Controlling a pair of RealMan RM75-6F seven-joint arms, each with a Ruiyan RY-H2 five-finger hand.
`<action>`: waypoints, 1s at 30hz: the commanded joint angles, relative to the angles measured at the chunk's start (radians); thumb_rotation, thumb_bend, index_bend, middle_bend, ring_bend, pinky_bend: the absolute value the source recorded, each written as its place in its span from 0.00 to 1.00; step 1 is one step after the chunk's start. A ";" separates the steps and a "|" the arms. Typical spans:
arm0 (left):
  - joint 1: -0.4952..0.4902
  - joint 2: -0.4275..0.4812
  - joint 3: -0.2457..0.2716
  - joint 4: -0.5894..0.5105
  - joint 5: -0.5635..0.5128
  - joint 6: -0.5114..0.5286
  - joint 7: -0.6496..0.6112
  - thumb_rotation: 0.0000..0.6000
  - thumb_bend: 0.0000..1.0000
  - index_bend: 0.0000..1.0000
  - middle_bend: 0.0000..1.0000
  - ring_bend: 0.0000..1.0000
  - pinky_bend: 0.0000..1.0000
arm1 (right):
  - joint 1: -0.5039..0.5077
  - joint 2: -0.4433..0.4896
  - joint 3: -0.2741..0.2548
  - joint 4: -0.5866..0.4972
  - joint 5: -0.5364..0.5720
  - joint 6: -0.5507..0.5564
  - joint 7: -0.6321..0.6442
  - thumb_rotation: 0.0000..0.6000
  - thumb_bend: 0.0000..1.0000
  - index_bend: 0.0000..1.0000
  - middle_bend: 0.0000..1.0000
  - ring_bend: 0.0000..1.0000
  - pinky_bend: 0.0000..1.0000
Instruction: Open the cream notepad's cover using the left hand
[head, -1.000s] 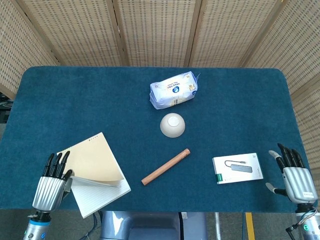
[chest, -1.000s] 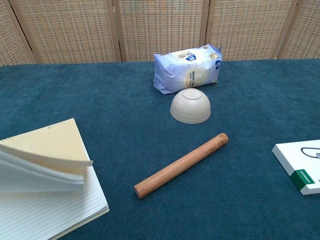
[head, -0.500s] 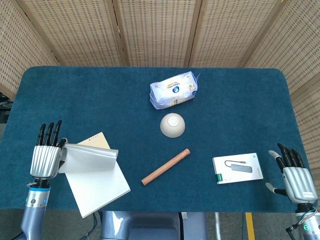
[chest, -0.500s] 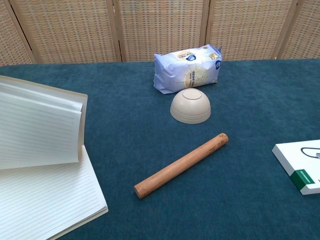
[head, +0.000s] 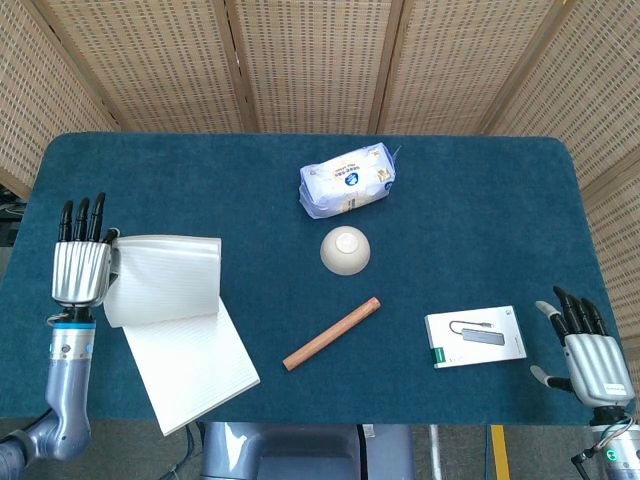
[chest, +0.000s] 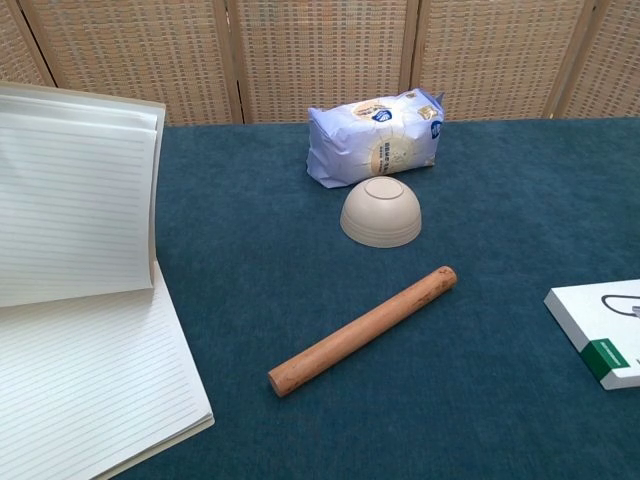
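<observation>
The cream notepad lies at the table's front left with its lined pages showing. Its cover and a sheaf of pages stand lifted and folded back toward the far side. My left hand holds that lifted sheaf at its left edge, fingers pointing away from me. In the chest view the raised pages stand nearly upright above the flat lined page; the left hand is hidden there. My right hand hovers at the front right edge with fingers apart, holding nothing.
A wooden rolling pin lies diagonally mid-table. An upturned cream bowl sits beyond it, with a blue-white packet further back. A white boxed item lies near the right hand. Wicker screens stand behind the table.
My left hand has risen and moved away from me, lifting the cover and pages from nearly flat to folded back and upright. The right hand has stayed put.
</observation>
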 joint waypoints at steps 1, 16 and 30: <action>-0.044 -0.010 -0.029 0.051 -0.041 -0.027 0.007 1.00 0.52 0.78 0.00 0.00 0.00 | 0.000 0.000 0.001 0.000 0.003 -0.001 0.003 1.00 0.10 0.14 0.00 0.00 0.00; -0.122 -0.022 -0.062 0.187 -0.171 -0.036 0.012 1.00 0.51 0.78 0.00 0.00 0.00 | 0.004 0.001 0.001 0.002 0.003 -0.007 0.005 1.00 0.10 0.14 0.00 0.00 0.00; -0.135 0.011 -0.045 0.246 -0.237 -0.003 0.063 1.00 0.52 0.78 0.00 0.00 0.00 | 0.004 0.002 -0.002 -0.003 0.003 -0.010 0.002 1.00 0.10 0.14 0.00 0.00 0.00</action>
